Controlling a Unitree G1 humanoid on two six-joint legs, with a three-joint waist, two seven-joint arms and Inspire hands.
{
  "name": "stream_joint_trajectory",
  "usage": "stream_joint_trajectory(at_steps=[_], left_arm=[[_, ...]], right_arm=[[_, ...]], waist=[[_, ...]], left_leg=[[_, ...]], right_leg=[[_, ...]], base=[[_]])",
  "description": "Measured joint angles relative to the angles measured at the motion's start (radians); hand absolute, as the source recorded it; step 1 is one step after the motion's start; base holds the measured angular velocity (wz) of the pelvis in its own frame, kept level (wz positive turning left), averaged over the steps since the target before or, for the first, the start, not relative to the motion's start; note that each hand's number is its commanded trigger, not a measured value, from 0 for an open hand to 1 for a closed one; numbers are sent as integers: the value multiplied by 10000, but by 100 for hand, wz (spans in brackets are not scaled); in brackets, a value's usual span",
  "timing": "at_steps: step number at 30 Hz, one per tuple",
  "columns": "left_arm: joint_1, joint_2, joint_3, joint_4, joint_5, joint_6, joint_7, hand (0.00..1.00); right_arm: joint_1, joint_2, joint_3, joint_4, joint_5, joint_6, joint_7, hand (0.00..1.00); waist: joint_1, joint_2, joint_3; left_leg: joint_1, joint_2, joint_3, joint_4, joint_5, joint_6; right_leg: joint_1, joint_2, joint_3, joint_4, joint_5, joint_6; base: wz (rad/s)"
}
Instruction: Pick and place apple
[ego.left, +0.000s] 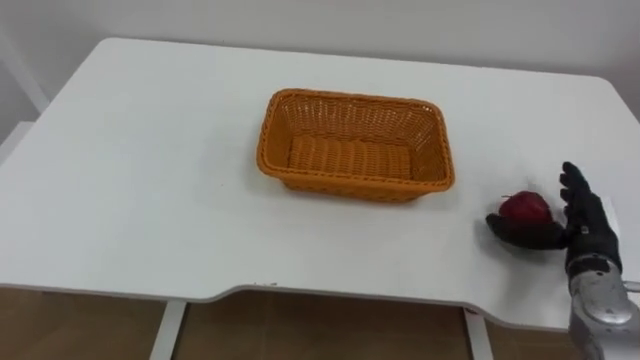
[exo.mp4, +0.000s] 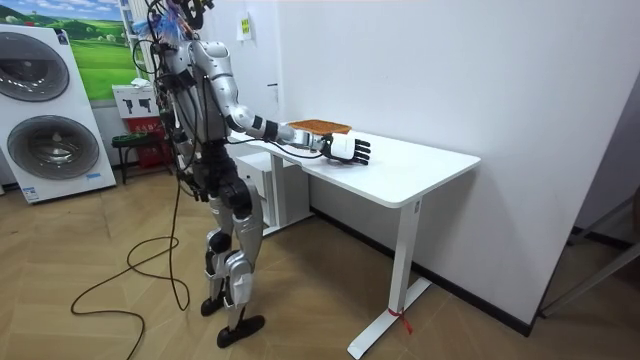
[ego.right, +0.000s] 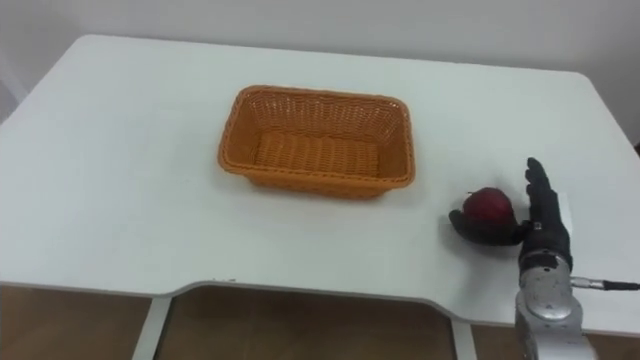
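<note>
White table: basket mid; rt hand at apple, fingers straight.

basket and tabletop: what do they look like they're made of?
Basket: woven wicker or plastic rattan, can't tell which; orange-brown and matte, with the weave pattern visible on its walls and floor. Table: smooth white top, probably laminate or painted board; even surface, no grain, rounded corners.
</note>
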Motion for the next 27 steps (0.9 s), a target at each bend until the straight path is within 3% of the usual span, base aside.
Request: stream_joint_trajectory(at_steps=[3, 4, 5, 6, 7, 14, 23, 27], left_arm=[[-7, -1, -2, -12, 1, -4, 2, 0], [-7, -2, -6, -14, 1, -10, 0, 0], [-3, -2, -6, -15, 9, -11, 0, 0], [-3, -2, -10, -15, 17, -13, 0, 0], [4, -3, -10, -11, 20, -19, -1, 0], [3, -38, -58, 62, 18, -22, 3, 0], [2, -65, -98, 89, 146, -10, 19, 0], [-14, -79, -100, 87, 216, -16, 8, 0]], right_arm=[[15, 2, 58, 263, -70, -89, 118, 0], [12, 2, 62, 371, -99, -128, 164, 24], [9, 4, 66, 449, -145, -184, 191, 62], [17, 7, 90, 543, -227, -222, 246, 69], [85, 12, 154, 541, -331, -234, 245, 100], [305, 6, 104, 918, -1821, -651, -332, 100], [339, 87, -245, 1011, -2427, -643, -762, 100], [271, 424, -418, 1027, -2290, -681, -923, 100]], waist=[[4, -76, -38], [7, -111, -44], [9, -126, -55], [20, -141, -52], [30, -141, -49], [0, -127, -41], [16, -135, -46], [-14, -142, -40]], left_leg=[[71, 2, -10, 6, -1, 0], [79, 2, -10, 18, -1, 0], [88, 1, -10, 28, -2, 0], [159, -2, -10, 24, -5, 4], [238, -2, -11, -14, -8, 6], [288, 7, -21, -29, -42, -3], [328, 4, -21, -19, -40, -3], [377, 7, -19, -35, -42, -5]], right_leg=[[84, 3, -11, -10, 0, 0], [97, 4, -10, -10, 0, 0], [111, 4, -11, -10, 2, 3], [168, 4, 3, -5, 4, 6], [232, 7, 11, -7, 4, 6], [297, 38, 80, -4, 6, 3], [319, 41, 105, -23, 6, 4], [295, 43, 81, -24, 6, 4]], base=[[0], [0], [0], [0], [0], [0], [0], [0]])
